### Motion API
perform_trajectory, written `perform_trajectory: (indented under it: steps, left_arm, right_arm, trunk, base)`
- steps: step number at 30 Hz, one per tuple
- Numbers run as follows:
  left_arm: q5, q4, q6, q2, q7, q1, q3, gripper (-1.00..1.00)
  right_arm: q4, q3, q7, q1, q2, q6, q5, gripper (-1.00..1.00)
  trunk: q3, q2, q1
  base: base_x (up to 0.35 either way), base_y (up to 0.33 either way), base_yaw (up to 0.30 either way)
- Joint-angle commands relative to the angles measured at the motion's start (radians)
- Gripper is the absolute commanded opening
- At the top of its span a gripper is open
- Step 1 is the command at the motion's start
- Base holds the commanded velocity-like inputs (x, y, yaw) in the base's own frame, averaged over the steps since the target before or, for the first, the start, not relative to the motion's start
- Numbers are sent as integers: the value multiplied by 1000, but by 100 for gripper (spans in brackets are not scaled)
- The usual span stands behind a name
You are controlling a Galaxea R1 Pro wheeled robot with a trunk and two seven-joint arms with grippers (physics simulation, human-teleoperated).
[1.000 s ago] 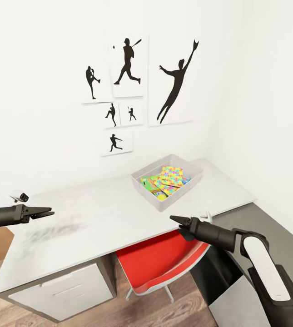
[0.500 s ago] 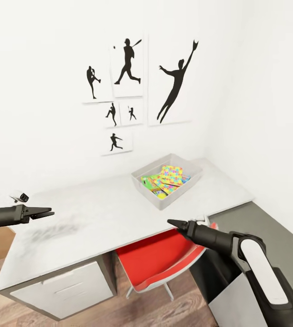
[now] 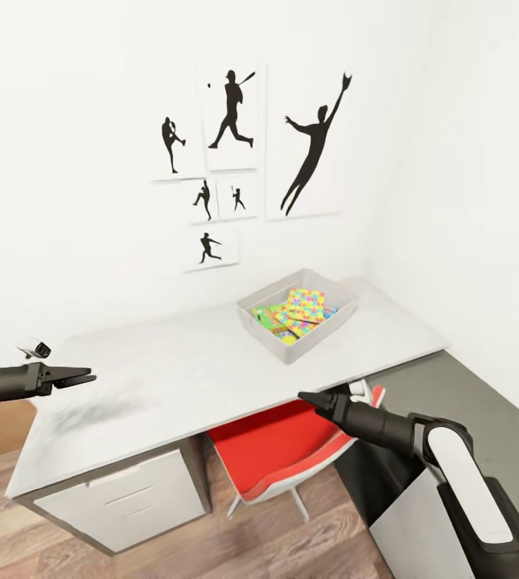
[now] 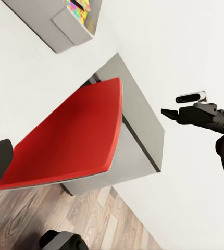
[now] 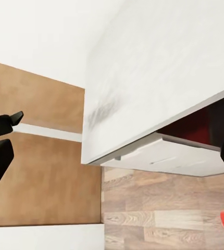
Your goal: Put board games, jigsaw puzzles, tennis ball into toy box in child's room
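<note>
The surface [image 3: 187, 370] lies bare between both arms; only the toy box [image 3: 298, 312] stands at its far right corner.

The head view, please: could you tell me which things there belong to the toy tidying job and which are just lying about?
Belonging to the job:
- toy box
- jigsaw puzzle lying in it
- board game in it
- table
- left claw and right claw, both open and empty

Just lying about:
- red chair
- baseball silhouette posters
- small camera

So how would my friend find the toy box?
Look at the long white table under the black sports pictures. Near its far right corner sits the toy box, a shallow light grey tray with bright, colourful toys inside.
</note>
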Motion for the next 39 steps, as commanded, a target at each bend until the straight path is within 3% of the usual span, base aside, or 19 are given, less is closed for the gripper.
perform_trajectory:
  steps: [1, 28, 39]
  left_arm:
    - [3, 1, 11, 1, -3, -1, -4, 100]
    - [1, 2, 9, 1, -3, -1, -5, 100]
    - [2, 2, 9, 1, -3, -1, -4, 100]
  right_arm:
    - [0, 0, 6, -1, -1, 3, 8, 100]
    - [9, 0, 4, 1, 2, 3, 10, 100]
    - [9, 0, 5, 1, 1, 3, 11, 100]
  trunk:
    - [-2, -2, 0]
    - [-38, -2, 0]
    - [-40, -2, 0]
  base:
    - [-94, 82, 0]
    - [-9, 59, 0]
    - [-117, 88, 0]
